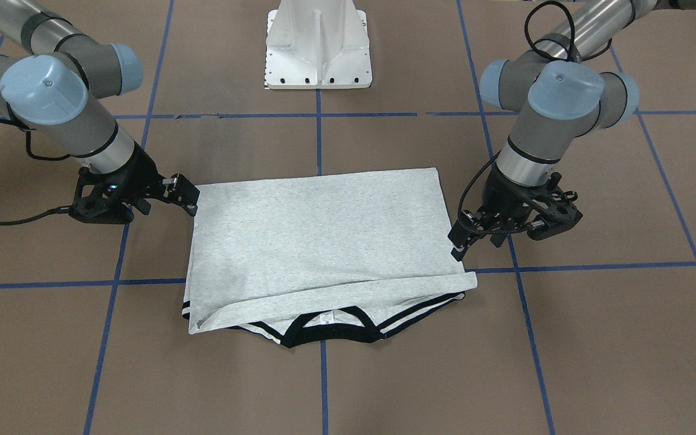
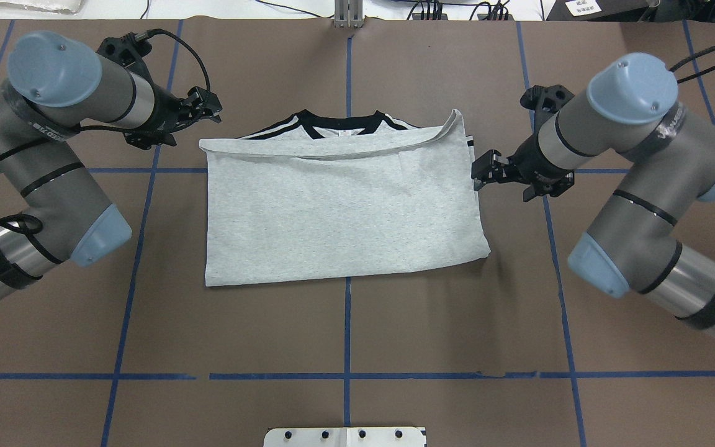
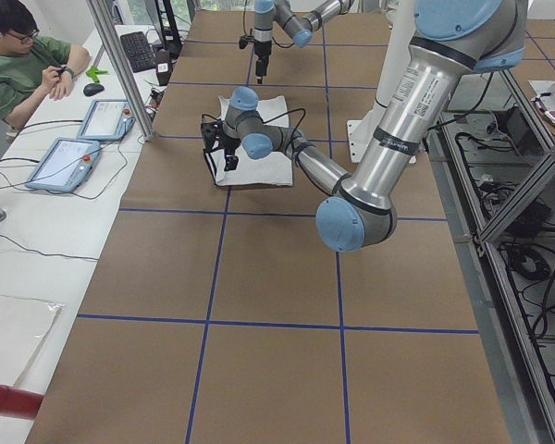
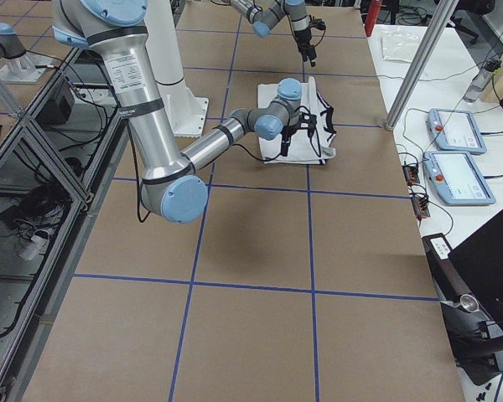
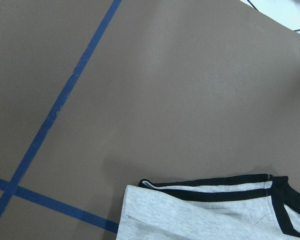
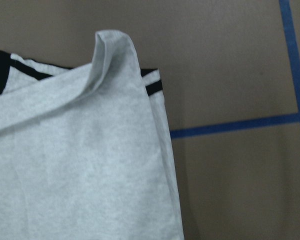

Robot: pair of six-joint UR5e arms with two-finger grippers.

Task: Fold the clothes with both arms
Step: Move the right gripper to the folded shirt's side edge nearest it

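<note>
One grey T-shirt [image 2: 345,217] lies folded mid-table [image 2: 345,323], plain fold nearest the robot, black collar [image 2: 340,127] and shoulder stripes [image 2: 270,131] peeking out farthest, left gripper [image 2: 208,107] and right gripper [image 2: 480,174] beside it, jaws parted, empty

The overhead camera looks forward and down from the side of the white base [image 2: 345,436]; the front-facing one opposes it, steeply down, and both share the folded T-shirt [image 2: 345,211]. Two end cameras sight along the table [image 3: 259,277] from afar, detail apparently too small to trust. Wrist cameras sit close over the shirt's collar-end corners.
</note>
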